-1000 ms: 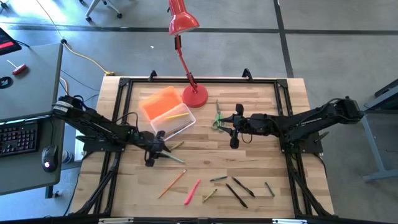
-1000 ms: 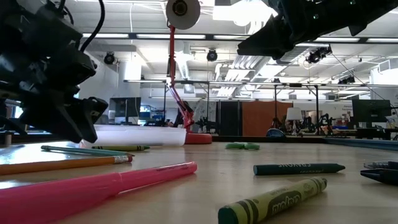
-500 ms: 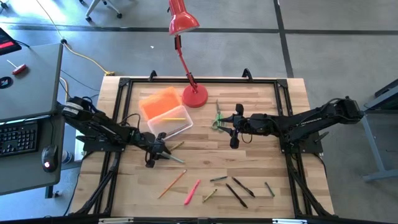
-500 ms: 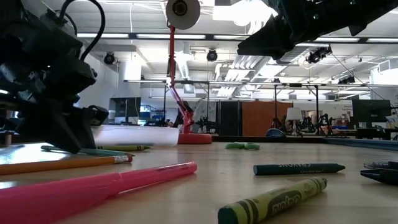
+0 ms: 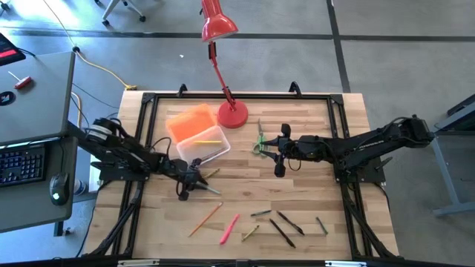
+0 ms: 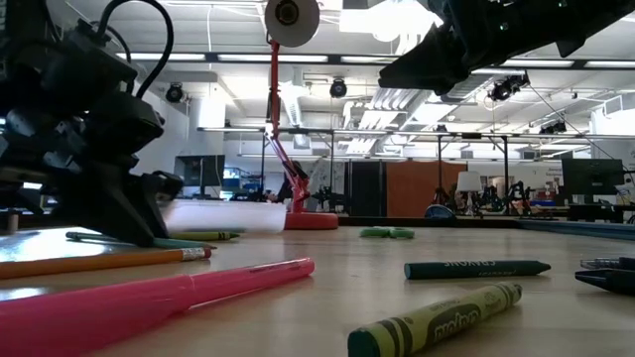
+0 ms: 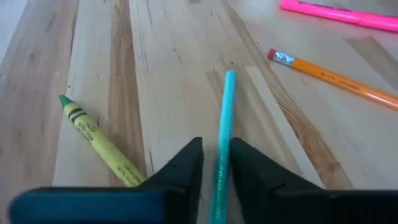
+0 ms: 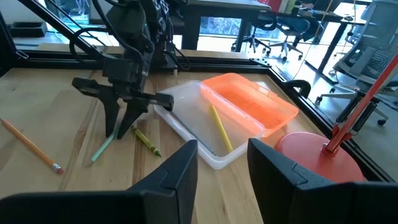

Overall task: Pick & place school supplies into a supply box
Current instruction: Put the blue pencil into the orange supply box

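Note:
My left gripper (image 7: 216, 163) is low over the table left of centre (image 5: 187, 190), fingers pointing down at a slant. A teal pencil (image 7: 224, 118) lies flat on the wood, its near end in the narrow gap between the fingers. A yellow-green crayon (image 7: 98, 138) lies beside it. The clear supply box (image 5: 204, 144) holds a yellow pencil, and its orange lid (image 5: 191, 122) rests against its far side. My right gripper (image 8: 222, 163) hangs open above the table's middle (image 5: 266, 148), over green-handled scissors (image 5: 260, 138). My left gripper comes at the teal pencil's near end (image 7: 219, 177) slanting down from the table's left, fingers lying along it on either side. The pencil rests flat on the table. I cannot tell whether the fingers touch it.
A red desk lamp stands with its round base (image 5: 232, 115) behind the box. Near the front edge lie an orange pencil (image 5: 205, 219), a pink marker (image 5: 229, 228) and several crayons and pens (image 5: 286, 226). Black rails (image 5: 241, 96) frame the table.
My left gripper has sunk to the table and gone a little toward the right edge, coming down over the teal pencil's end. The pencil has kept its place.

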Controlling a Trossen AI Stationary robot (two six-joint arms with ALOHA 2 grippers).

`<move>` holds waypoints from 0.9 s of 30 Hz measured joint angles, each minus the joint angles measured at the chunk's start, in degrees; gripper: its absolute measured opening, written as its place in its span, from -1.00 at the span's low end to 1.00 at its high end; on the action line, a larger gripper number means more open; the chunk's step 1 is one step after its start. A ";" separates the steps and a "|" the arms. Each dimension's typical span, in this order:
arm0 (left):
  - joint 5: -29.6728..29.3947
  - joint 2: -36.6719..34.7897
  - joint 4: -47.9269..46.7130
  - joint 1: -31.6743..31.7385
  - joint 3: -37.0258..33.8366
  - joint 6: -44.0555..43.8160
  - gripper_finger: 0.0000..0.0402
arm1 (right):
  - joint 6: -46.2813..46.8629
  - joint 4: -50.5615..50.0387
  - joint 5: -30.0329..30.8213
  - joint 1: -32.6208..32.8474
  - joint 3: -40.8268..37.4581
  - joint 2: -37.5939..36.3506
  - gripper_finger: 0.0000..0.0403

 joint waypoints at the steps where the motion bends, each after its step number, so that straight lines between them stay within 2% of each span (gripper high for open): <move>1: -0.13 0.67 0.95 0.00 0.00 -0.03 -0.49 | -0.01 0.00 0.00 0.01 0.00 0.00 -0.41; 6: 0.80 2.76 2.68 0.02 1.13 -1.11 -0.81 | -0.09 -0.02 -0.08 0.01 0.00 0.00 -0.41; 10: 1.61 3.49 1.77 0.04 3.18 -1.11 -0.89 | -0.13 -0.02 -0.15 0.01 0.00 0.00 -0.41; 20: 1.41 3.56 -4.35 0.02 8.25 -2.98 -0.33 | -0.13 -0.03 -0.20 0.02 0.00 0.00 -0.41; 27: 2.29 3.51 -6.89 0.02 9.82 -4.28 -0.30 | -0.12 -0.06 -0.22 0.02 0.00 0.00 -0.41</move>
